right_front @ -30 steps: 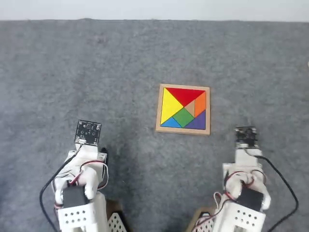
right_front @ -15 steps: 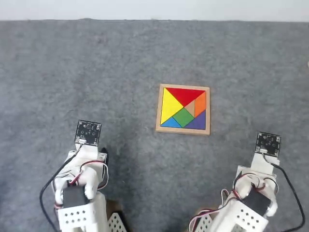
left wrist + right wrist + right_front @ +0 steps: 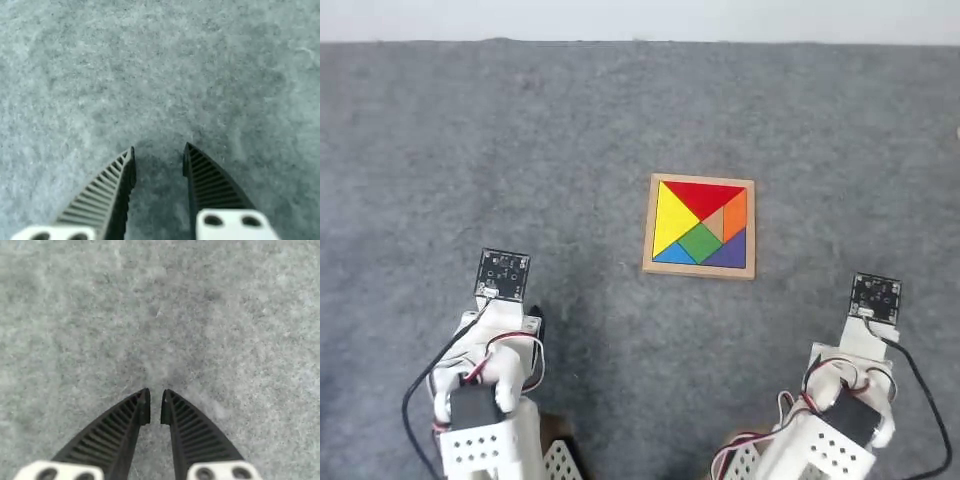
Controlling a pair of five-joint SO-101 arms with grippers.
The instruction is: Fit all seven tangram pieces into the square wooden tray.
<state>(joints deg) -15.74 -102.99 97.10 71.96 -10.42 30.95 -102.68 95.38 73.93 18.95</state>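
Note:
The square wooden tray (image 3: 651, 228) lies on the grey carpet, right of centre. Inside it lie a red triangle (image 3: 703, 195), a yellow triangle (image 3: 671, 220), a green square (image 3: 700, 242), an orange piece (image 3: 736, 214), a purple piece (image 3: 731, 251), a small blue triangle (image 3: 672, 254) and a small tan triangle (image 3: 716, 222), flush together. The left arm (image 3: 492, 340) sits at the near left, well away from the tray. My left gripper (image 3: 158, 155) hangs open over bare carpet. The right arm (image 3: 855, 365) sits at the near right. My right gripper (image 3: 155, 401) is shut and empty, with only a slit between its fingertips.
Grey carpet (image 3: 520, 150) covers the whole table. A pale wall edge (image 3: 640, 20) runs along the far side. Wires loop around both arms' wrists near the front edge.
The right arm swung to the right and away from the tray, then held still over the last half second. The left arm and the tray have not moved.

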